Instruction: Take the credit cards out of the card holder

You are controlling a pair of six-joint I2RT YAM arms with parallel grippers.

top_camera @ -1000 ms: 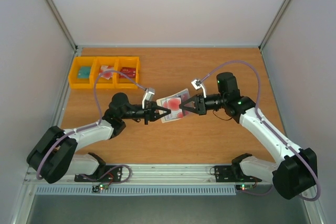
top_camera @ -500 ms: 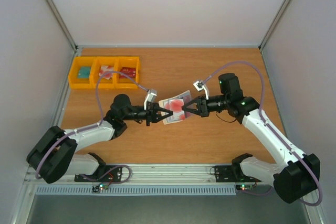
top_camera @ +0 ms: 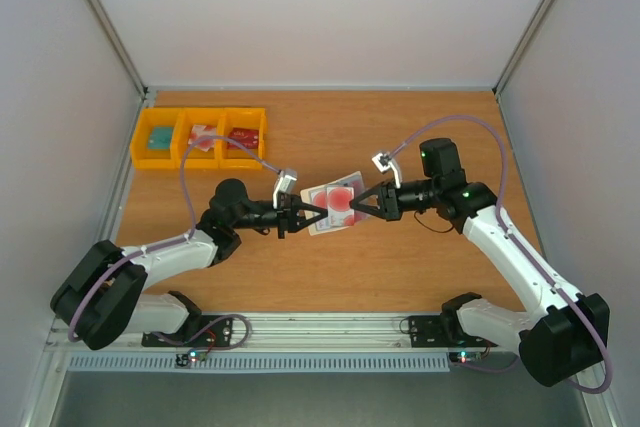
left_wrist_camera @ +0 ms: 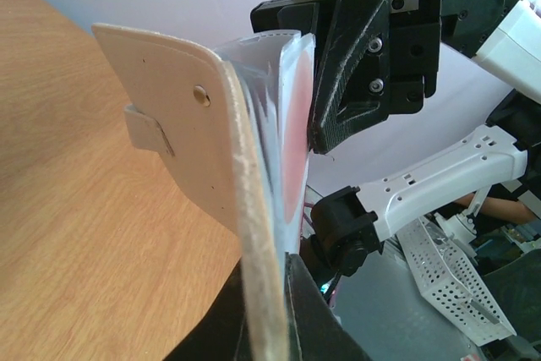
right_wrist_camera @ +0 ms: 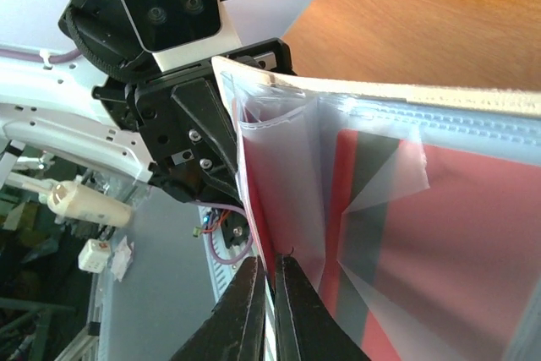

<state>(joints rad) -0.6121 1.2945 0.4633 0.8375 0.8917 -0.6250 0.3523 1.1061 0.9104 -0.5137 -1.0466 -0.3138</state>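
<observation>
At the upper left of the top view, three yellow bins (top_camera: 200, 137) are seen on the table (top_camera: 400, 267), with cards lying in them. Left of frame centre, the left end effector (top_camera: 302, 215) is closed on the card holder (top_camera: 328, 209), which is held raised above the table. In the left wrist view the holder's lower edge is seen pinched between the fingers, with the cream outer flap and its snap tab (left_wrist_camera: 145, 128) turned towards the left of that frame. The clear pockets (right_wrist_camera: 287, 175) are fanned open, and a red-marked credit card (right_wrist_camera: 482, 243) is seen inside them. Just right of centre in the top view, the right end effector (top_camera: 363, 203) is brought against the holder's opposite side. Its fingers are drawn almost together on a thin red edge, taken to be that of the credit card; whether pocket film is caught as well cannot be told.

The extraction step is judged to be in hand, with the card gripped but not yet drawn out. A straight pull along the pocket's opening is called for next, while the holder is kept firmly clamped. If film is pinched too, the holder may be dragged along.
</observation>
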